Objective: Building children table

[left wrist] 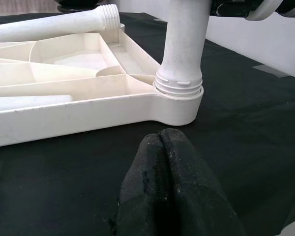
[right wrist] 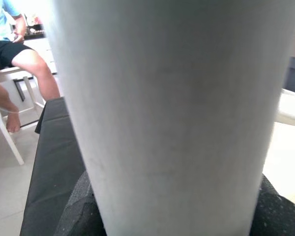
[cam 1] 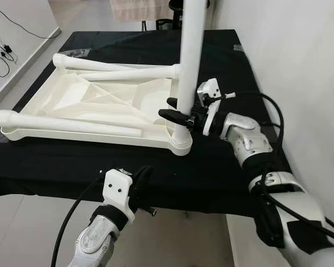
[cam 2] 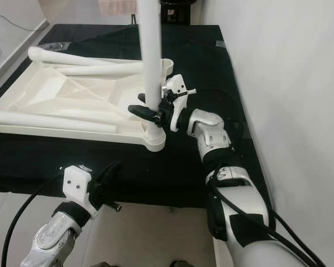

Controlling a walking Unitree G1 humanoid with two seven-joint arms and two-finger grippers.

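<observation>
A white child's table top (cam 1: 94, 94) lies upside down on a black-covered table (cam 1: 222, 172). One white leg (cam 1: 192, 50) stands upright in the near right corner socket (cam 1: 181, 146). My right gripper (cam 1: 167, 108) is shut on this leg a little above the socket. Three more legs lie flat on the top, one along the front (cam 1: 67, 123) and two toward the back (cam 1: 117, 69). My left gripper (cam 1: 142, 177) hovers at the table's front edge, left of the socket, its fingers (left wrist: 162, 167) pressed together on nothing.
A white wall (cam 1: 300, 67) runs close along the table's right side. Cables (cam 1: 0, 53) hang against the wall at the far left. In the right wrist view a person (right wrist: 14, 49) sits on a white chair beyond the table.
</observation>
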